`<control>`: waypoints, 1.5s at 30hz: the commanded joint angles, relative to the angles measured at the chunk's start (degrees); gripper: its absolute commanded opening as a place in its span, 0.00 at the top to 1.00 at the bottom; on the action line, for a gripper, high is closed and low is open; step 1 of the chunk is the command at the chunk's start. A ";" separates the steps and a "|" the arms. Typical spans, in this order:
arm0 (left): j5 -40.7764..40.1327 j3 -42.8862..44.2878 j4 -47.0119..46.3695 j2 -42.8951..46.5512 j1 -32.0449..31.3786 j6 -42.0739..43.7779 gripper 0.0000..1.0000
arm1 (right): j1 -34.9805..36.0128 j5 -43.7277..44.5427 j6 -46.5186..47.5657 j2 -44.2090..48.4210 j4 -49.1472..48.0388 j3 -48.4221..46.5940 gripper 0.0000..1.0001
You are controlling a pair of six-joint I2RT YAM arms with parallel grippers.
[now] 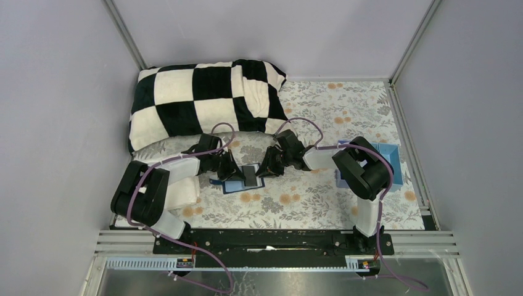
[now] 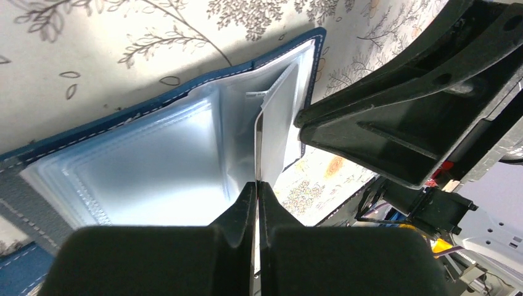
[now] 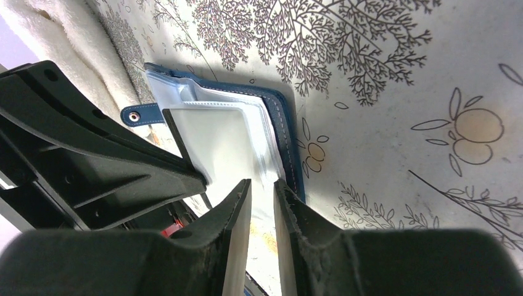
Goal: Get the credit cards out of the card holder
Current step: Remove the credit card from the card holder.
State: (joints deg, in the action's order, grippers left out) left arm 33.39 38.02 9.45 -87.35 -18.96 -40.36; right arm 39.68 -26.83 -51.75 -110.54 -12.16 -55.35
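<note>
Closest in, the left hand (image 2: pixel 257 185) has its fingers pressed together on a thin sheet (image 2: pixel 275 126) that stands up from the card holder (image 2: pixel 154 163); whether that sheet is a card or a clear sleeve I cannot tell. The card holder lies open on the flowered counter (image 1: pixel 321 200), blue cover down and pale sleeves up. It sits between the two hands, the left hand at its left side and the right hand (image 3: pixel 262 185) at its right. The right hand's fingers stand a narrow gap apart over the holder's edge with pale plastic showing in the gap, and I cannot tell whether they pinch any of it. A small blue tab (image 3: pixel 140 115) sticks out from one edge of the holder, just beside the left hand. A black-and-white checked pillow (image 1: pixel 203 98) lies beyond the holder, and a light-blue tray (image 1: pixel 395 163) sits well to its right.
</note>
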 commanded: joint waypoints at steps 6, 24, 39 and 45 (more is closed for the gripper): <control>-1.39 -0.87 2.25 2.00 1.98 1.84 1.00 | -0.36 5.69 1.75 -1.95 6.37 1.88 0.73; 2.61 -3.71 -4.64 1.43 1.64 -1.76 1.00 | -1.36 2.76 1.36 4.18 1.98 2.94 0.73; 6.02 4.28 -8.24 -8.76 -8.46 -0.52 1.00 | -6.48 7.99 1.27 16.30 4.47 11.15 0.73; 5.35 7.71 -3.13 -10.00 -10.66 4.12 1.00 | -7.38 8.02 3.13 21.15 6.27 14.30 0.72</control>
State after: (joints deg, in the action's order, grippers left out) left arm 39.27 43.53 3.64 -96.90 -28.95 -40.49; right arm 32.27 -19.46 -50.65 -92.95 -7.05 -41.76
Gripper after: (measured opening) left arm 0.008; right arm 0.278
